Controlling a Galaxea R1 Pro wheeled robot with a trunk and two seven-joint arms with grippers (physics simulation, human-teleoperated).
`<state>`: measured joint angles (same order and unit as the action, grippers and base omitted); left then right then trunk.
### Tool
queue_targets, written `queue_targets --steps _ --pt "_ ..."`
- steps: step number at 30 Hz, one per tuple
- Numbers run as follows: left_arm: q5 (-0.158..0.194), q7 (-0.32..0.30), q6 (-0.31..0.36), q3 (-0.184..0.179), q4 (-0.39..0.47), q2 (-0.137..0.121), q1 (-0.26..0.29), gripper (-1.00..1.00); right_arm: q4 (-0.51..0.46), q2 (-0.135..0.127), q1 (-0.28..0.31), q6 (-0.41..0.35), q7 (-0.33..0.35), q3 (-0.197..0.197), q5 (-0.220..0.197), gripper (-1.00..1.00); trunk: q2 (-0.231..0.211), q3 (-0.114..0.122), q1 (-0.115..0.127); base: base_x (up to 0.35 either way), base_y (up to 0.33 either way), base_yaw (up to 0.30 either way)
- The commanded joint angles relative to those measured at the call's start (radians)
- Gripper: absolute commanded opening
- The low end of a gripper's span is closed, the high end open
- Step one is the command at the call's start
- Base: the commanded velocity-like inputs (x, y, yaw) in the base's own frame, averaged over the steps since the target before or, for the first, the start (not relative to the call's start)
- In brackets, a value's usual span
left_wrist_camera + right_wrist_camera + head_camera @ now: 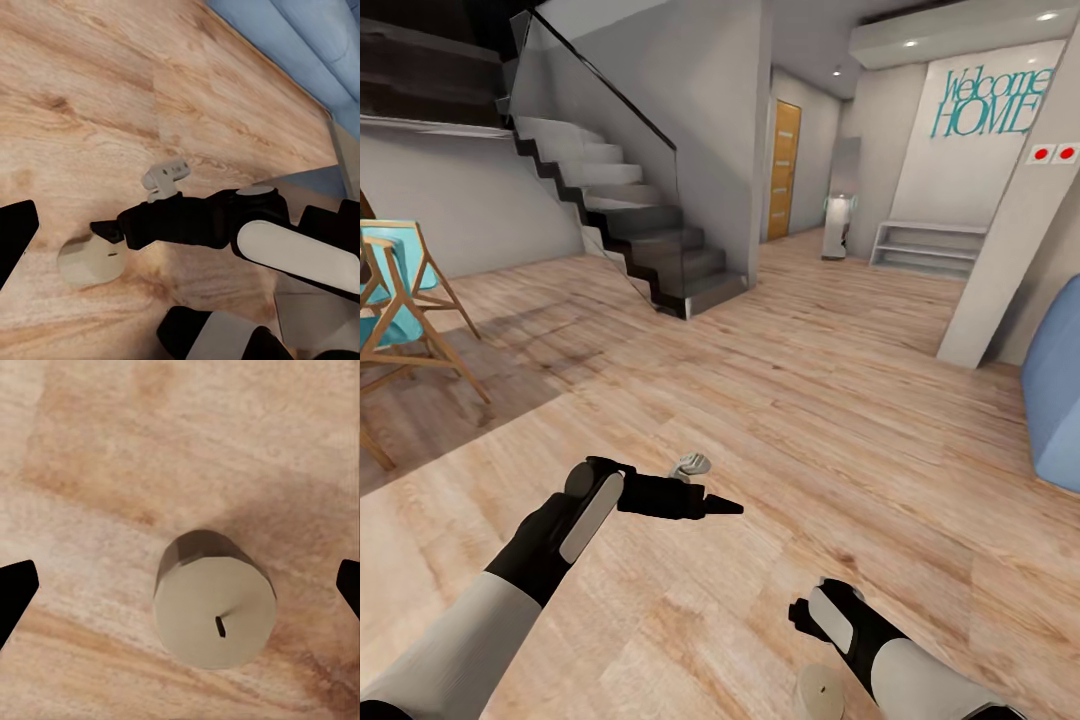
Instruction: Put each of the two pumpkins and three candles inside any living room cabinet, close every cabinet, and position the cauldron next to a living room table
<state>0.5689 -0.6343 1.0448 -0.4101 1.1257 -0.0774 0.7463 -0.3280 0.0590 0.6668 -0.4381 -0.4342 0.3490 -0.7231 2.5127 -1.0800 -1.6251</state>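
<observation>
Candle (pixel 215 611) stands upright on the wooden floor (pixel 810 400), directly below the right gripper (pixel 180 585), whose fingers are spread wide. Picking is the step; next it must descend and close. Left gripper (pixel 725 507) looks open, empty.

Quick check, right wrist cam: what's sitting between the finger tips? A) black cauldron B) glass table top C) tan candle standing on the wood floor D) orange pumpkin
C: the right wrist view looks down on a stubby tan candle with a dark wick, upright on the wooden floor, with the right gripper finger tips apart at the picture's two edges and not touching it.
</observation>
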Motion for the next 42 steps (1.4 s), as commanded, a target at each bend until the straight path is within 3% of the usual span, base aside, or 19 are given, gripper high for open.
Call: queue_targets --steps 1,13,19,25,42 --pt "-0.003 -0.005 0.002 -0.001 0.000 -0.001 0.001 1.00 -0.002 -0.001 0.001 -0.004 -0.008 0.008 -0.009 1.00 0.000 -0.001 0.000 0.144 0.000 0.000" --pt "-0.003 -0.006 0.002 -0.002 0.000 -0.003 0.001 1.00 -0.001 -0.003 0.001 -0.001 -0.008 0.008 -0.009 1.00 0.000 -0.001 0.000 0.029 0.000 0.000" --pt "-0.002 -0.007 0.002 -0.001 0.001 -0.008 0.001 1.00 0.001 -0.004 0.000 0.032 -0.008 0.016 -0.008 1.00 0.002 -0.024 -0.003 0.001 0.000 0.000" --pt "-0.001 -0.007 0.002 -0.002 0.001 -0.008 0.001 1.00 0.003 -0.004 0.000 0.058 -0.008 0.064 -0.008 1.00 0.003 -0.047 -0.006 0.000 0.000 0.000" --pt "-0.001 -0.007 0.002 -0.003 0.002 -0.009 0.001 1.00 0.016 -0.004 0.000 0.059 -0.008 0.075 -0.010 1.00 0.007 -0.113 -0.013 0.000 0.000 0.000"
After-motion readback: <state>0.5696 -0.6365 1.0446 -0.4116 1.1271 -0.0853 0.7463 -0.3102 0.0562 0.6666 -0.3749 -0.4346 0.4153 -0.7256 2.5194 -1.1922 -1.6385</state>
